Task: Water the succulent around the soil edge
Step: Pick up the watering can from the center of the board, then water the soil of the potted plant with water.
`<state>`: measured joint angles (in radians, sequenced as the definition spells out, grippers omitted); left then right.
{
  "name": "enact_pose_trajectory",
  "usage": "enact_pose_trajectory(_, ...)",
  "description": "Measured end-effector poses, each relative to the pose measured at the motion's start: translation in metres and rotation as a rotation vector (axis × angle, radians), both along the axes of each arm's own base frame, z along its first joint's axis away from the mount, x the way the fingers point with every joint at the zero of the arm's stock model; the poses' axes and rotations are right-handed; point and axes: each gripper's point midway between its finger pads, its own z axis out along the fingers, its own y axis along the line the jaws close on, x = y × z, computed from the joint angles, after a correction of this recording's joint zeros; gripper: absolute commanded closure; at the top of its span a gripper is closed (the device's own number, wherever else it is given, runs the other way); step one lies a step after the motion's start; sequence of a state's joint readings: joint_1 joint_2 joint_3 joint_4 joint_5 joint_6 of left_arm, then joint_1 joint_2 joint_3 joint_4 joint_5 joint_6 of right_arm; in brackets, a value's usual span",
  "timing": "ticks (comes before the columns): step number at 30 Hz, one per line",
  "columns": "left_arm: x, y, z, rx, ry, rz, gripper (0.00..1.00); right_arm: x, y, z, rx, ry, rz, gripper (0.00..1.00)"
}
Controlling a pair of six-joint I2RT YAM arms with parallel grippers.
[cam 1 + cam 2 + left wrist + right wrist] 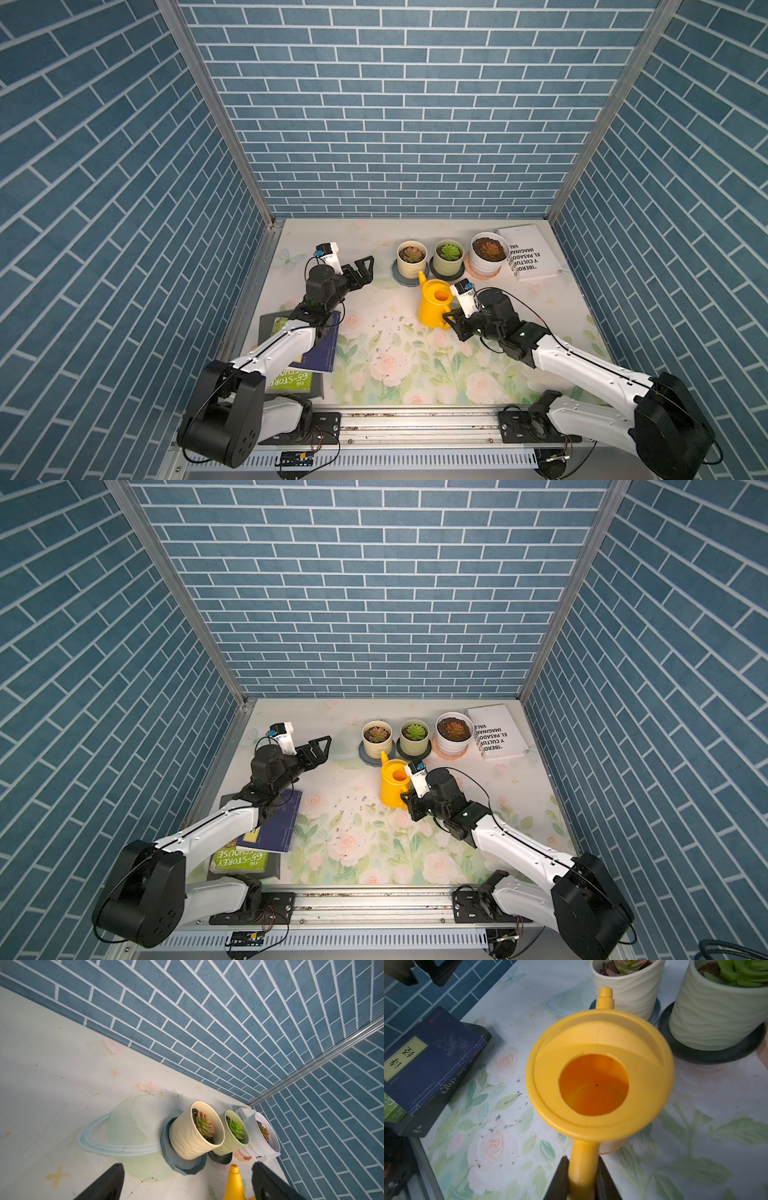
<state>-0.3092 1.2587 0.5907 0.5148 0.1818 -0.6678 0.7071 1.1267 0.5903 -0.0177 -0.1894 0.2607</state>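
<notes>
Closest to the right wrist lens, the right gripper (pixel 582 1178) is clamped on the handle of the yellow plastic watering can (pixel 600 1039) — both black jaws press flat against the handle's sides. I record the can as upright, just below centre of frame in both top views. Its spout (pixel 422 276) is aimed at the blue-grey saucer (pixel 405 279) under the cream ribbed pot (pixel 411 259). Whether the can's base rests on the floral table mat (pixel 415 365) I cannot tell.

Task item: the reddish-orange rosette succulent (pixel 491 249) sits in its wide white round pot (pixel 484 264) right of centre. It is the last of three pots in a row, on a pink saucer (pixel 473 270) and just beside a white paperback book (pixel 528 253). The soil edge (pixel 481 241) — a dark brown ring inside the white rim — lies apart from the spout. The pale green ribbed pot (pixel 449 259) stands between the cream and white pots.

The left gripper (pixel 368 269) hangs left of the pots, jaws spread wide, gripping nothing. Loose soil crumbs (pixel 386 328) lie on the mat. A dark blue book (pixel 326 349) lies on a green book (pixel 291 380) at lower left, under the left arm.
</notes>
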Motion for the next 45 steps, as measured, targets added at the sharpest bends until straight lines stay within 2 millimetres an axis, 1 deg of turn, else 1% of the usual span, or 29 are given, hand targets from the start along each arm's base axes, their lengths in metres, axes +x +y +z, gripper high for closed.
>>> enact_pose_trajectory(5, -0.001, 0.0, -0.001, 0.007, 0.002, -0.003, 0.0, 0.004, 0.009, 0.009, -0.014, 0.036, 0.019, 1.0)
enact_pose_trajectory(12, -0.002, 0.0, 0.004, 0.02, -0.017, -0.009, 0.0, 0.013, 0.021, 0.004, -0.07, 0.104, 0.041, 1.0)
enact_pose_trajectory(17, -0.003, 0.0, 0.007, 0.03, -0.031, -0.013, 0.0, 0.018, 0.025, 0.007, -0.087, 0.114, 0.048, 1.0)
enact_pose_trajectory(28, -0.004, -0.002, 0.009, 0.043, -0.042, -0.029, 0.0, 0.016, 0.024, 0.009, -0.097, 0.126, 0.049, 1.0)
enact_pose_trajectory(36, -0.005, -0.003, 0.009, 0.041, -0.042, -0.038, 0.0, 0.025, 0.031, 0.03, -0.065, 0.087, 0.049, 1.0)
enact_pose_trajectory(45, -0.005, -0.003, 0.009, 0.041, -0.042, -0.038, 0.0, 0.026, 0.029, 0.029, -0.075, 0.085, 0.04, 1.0)
